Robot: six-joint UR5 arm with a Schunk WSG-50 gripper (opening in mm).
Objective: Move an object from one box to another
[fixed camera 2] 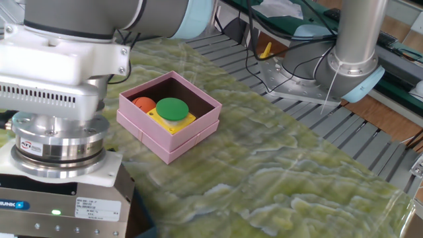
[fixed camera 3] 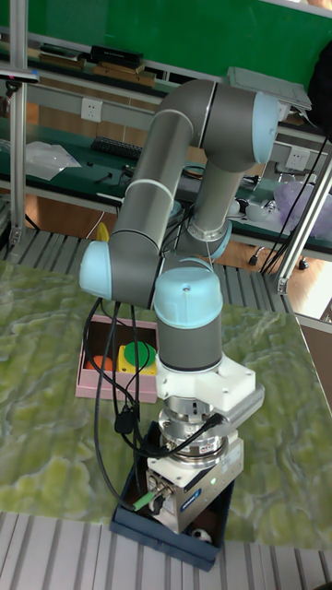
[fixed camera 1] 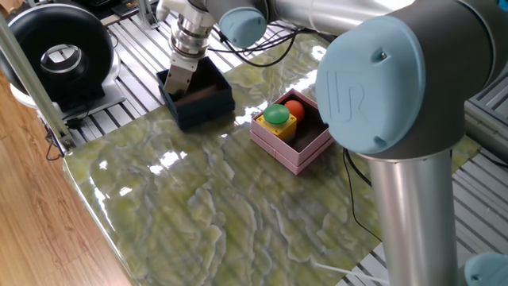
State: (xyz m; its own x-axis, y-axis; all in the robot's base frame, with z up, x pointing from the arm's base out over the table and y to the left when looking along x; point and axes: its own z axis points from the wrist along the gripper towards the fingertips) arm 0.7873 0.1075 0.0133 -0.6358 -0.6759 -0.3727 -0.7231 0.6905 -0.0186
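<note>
Navy box (fixed camera 1: 198, 97) sits directly under my gripper (fixed camera 1: 179, 81), whose fingers reach down inside it; whether they are spread or clamped on anything I cannot tell. Seen from one of the fixed views, the pink box (fixed camera 1: 305, 147) lies at about four o'clock from me, near but apart, already holding a green-topped yellow block (fixed camera 1: 278, 118) and an orange ball (fixed camera 1: 294, 108).

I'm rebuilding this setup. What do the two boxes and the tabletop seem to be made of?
Pink box: probably matte cardboard, with a layered stepped rim. Navy box: likely the same, dull and thin-walled. Tabletop: glossy green marble-look surface with glare; stone or printed film, unclear.
</note>
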